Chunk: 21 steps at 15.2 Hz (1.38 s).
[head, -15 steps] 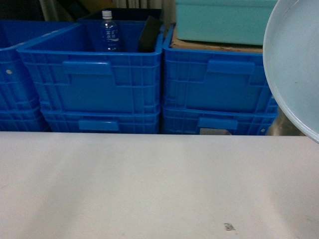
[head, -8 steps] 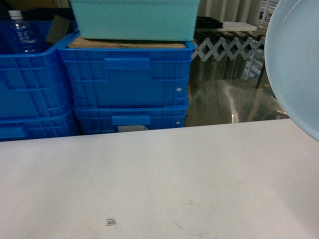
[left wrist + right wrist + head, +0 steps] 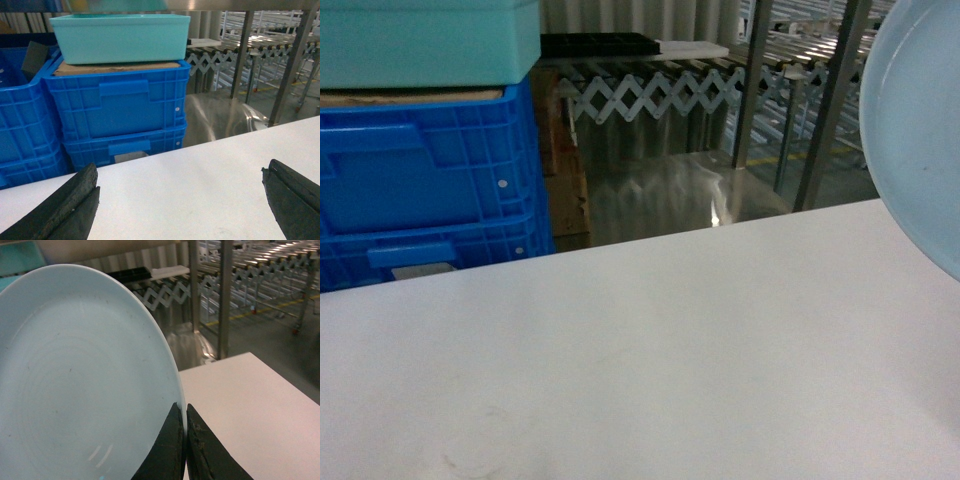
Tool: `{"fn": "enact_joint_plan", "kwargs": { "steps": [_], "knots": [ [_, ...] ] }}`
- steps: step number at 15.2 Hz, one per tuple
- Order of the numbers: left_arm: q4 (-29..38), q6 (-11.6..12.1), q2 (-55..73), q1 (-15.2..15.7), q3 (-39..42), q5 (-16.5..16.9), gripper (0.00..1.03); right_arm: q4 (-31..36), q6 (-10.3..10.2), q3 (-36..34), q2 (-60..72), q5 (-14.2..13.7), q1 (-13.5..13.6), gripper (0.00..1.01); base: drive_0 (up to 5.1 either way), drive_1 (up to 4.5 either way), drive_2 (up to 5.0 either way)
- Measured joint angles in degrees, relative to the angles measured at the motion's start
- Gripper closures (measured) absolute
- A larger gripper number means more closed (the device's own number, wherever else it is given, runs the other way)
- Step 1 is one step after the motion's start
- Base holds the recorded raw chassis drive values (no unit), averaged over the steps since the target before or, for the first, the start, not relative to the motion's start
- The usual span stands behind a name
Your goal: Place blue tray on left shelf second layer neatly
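- Above the white counter (image 3: pixel 670 350), far right: blue tray (image 3: pixel 75 380), held on edge, rim pinched in right gripper (image 3: pixel 184 440) jaws.
- Left gripper (image 3: pixel 180 200): jaws spread, empty.
- Step: carrying. Next: face shelf (image 3: pixel 820 110), level tray.

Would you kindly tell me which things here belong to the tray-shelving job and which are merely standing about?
Job:
- blue tray, pinched at its rim by the right gripper
- left gripper, open, holding nothing

Standing about:
- dark-blue crates
- teal container
- white table
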<state>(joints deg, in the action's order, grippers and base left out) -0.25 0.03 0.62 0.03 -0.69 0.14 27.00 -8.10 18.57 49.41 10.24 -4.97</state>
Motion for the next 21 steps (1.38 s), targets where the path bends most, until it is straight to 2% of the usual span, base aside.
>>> {"fn": "enact_joint_plan", "kwargs": {
  "steps": [5, 21],
  "knots": [
    [0.0, 0.0, 0.0, -0.1, 0.0, -0.4, 0.05, 0.4, 0.0, 0.0, -0.1, 0.1, -0.3, 0.99, -1.6, -1.59, -1.6],
    [0.1, 0.0, 0.0, -0.1, 0.0, -0.2, 0.05, 0.0, 0.0, 0.1, 0.0, 0.1, 0.1, 0.99, 2.8, -2.56, -5.8]
  ]
}}
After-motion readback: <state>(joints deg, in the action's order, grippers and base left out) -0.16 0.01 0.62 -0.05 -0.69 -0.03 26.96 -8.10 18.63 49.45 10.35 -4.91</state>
